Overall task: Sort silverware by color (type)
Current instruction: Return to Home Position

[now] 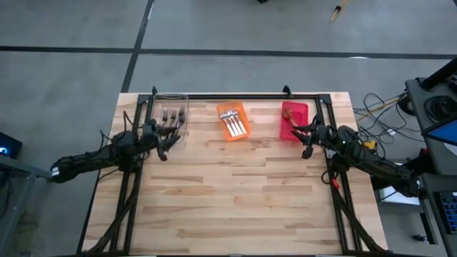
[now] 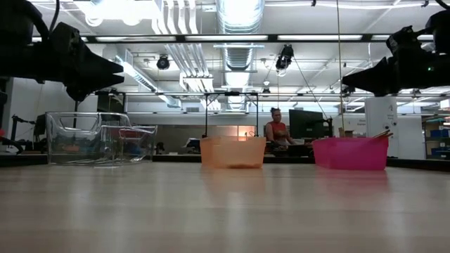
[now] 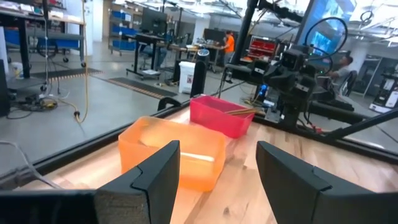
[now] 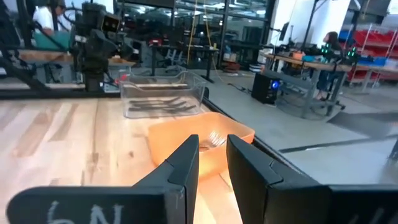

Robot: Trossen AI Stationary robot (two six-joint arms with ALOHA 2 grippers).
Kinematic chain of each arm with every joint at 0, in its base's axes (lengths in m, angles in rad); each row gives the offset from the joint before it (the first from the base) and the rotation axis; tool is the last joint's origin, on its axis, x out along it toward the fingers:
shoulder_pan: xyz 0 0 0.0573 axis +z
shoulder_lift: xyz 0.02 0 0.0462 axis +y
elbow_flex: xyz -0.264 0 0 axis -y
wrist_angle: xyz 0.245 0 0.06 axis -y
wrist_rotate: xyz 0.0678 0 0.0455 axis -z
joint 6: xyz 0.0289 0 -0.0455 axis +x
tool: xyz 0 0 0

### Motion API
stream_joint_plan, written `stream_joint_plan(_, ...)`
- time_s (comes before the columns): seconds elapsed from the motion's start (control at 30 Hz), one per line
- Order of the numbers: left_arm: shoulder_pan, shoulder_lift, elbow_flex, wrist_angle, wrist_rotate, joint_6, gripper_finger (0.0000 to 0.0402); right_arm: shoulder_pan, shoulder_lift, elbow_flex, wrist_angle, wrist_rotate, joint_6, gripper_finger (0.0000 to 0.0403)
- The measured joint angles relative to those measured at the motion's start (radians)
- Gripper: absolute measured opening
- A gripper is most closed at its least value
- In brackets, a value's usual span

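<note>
The left claw (image 3: 218,144) stands wide apart and holds nothing. It hangs in the air by the end of the clear bin (image 2: 98,137) that faces the middle of the counter (image 1: 235,193). Its arm reaches in from the counter's left edge, stretched nearly level. The wrist is turned so that it looks along the row of bins toward the other arm.

The right claw (image 4: 212,138) is parted by only a slim gap and is also empty. It hangs beside the matching end of the red bin (image 1: 296,111). Its arm comes in from the right edge in a mirrored pose, looking back along the row. In the low view both claws sit well above the counter, touching nothing.

The dark forks (image 4: 158,106) lie flat in the clear bin at the left of the row. The white-handled forks (image 1: 234,125) lie in the orange bin (image 1: 227,108) in the middle. The gold forks (image 3: 239,112) lie in the red bin at the right, their ends propped on its rim.

Far behind the counter, a person (image 2: 275,128) sits at a desk.
</note>
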Motion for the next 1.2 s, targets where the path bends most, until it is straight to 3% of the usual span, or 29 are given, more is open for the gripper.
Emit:
stream_joint_plan(0.23, 0.0, 0.004, 0.003, -0.002, 0.0, 0.0, 0.0193, 0.0, -0.001, 0.0, 0.0, 0.001, 0.094, 0.008)
stream_joint_plan(1.2, 0.0, 0.004, 0.004, 0.0, 0.001, 0.0, 0.0194, 0.0, -0.001, -0.001, 0.0, 0.001, 0.093, 0.0078)
